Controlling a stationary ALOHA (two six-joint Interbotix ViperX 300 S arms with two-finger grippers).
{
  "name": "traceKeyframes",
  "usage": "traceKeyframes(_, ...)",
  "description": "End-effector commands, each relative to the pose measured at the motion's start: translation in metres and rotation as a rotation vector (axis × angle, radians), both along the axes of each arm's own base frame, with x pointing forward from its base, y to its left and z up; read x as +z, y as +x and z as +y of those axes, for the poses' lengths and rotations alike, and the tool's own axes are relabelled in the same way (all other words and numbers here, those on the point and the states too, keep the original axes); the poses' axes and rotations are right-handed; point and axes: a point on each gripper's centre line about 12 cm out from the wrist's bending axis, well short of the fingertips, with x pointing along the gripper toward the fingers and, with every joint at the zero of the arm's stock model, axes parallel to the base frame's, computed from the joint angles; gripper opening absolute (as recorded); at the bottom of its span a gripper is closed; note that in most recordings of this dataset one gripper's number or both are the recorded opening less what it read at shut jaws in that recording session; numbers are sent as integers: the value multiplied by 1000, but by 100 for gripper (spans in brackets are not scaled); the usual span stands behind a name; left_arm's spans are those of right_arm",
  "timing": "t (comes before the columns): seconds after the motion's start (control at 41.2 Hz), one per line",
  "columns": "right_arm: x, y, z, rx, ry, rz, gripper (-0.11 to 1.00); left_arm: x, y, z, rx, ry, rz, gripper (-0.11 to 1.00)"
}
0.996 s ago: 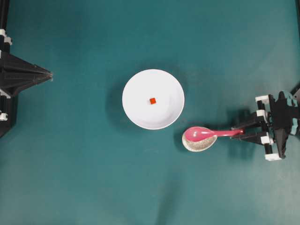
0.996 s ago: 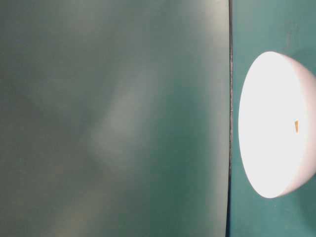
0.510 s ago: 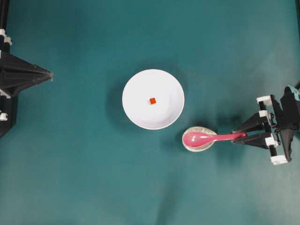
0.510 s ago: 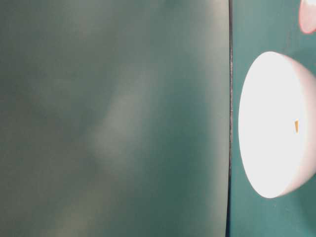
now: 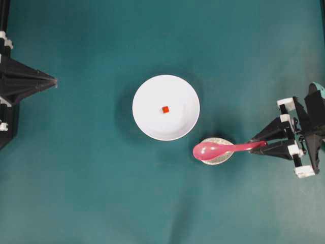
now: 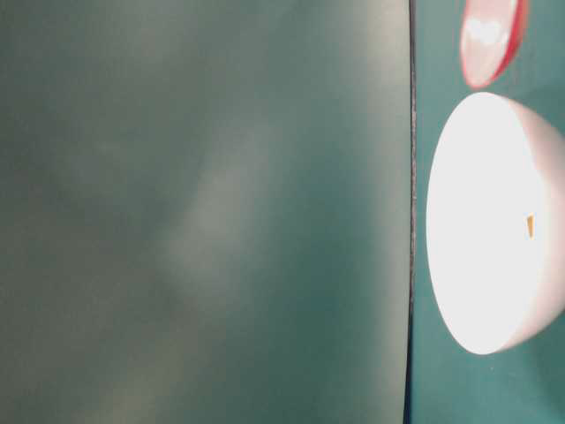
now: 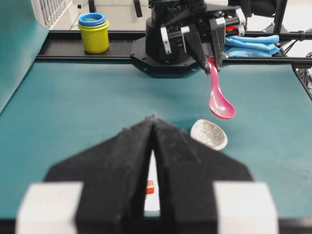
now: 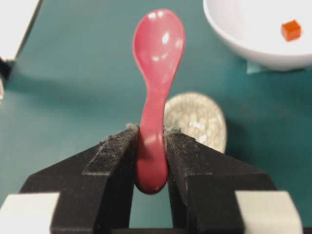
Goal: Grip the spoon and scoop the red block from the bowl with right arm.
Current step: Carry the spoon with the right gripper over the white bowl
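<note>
right gripper (image 8: 151, 146) clamped on the spoon (image 8: 156, 73) handle, left gripper (image 7: 152, 122) closed, empty

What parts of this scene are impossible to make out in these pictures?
- Table-level view: the bowl is glared white and cut off by the right edge; the red block is only a pale speck. The spoon is cut by the top edge.
- Left wrist view: the left end effector covers most of the bowl and part of the block.
- Right wrist view: the spoon and the right end effector hide part of the speckled dish.
</note>
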Motion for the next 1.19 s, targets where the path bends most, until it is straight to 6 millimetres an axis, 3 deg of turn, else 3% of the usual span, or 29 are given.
traceKeyframes(0.0,21,8,-2,-6,14,-12,26,13,1,1,3,3,-34,0)
traceKeyframes(0.607,94,34,-31,-69,60,69,26,13,1,1,3,-2,-32,0)
traceKeyframes(0.947,122,57,-42,-86,74,133,22,12,1,1,3,1,-29,0)
traceKeyframes(1.166,126,76,-50,-103,76,184,19,12,1,1,3,-1,-23,0)
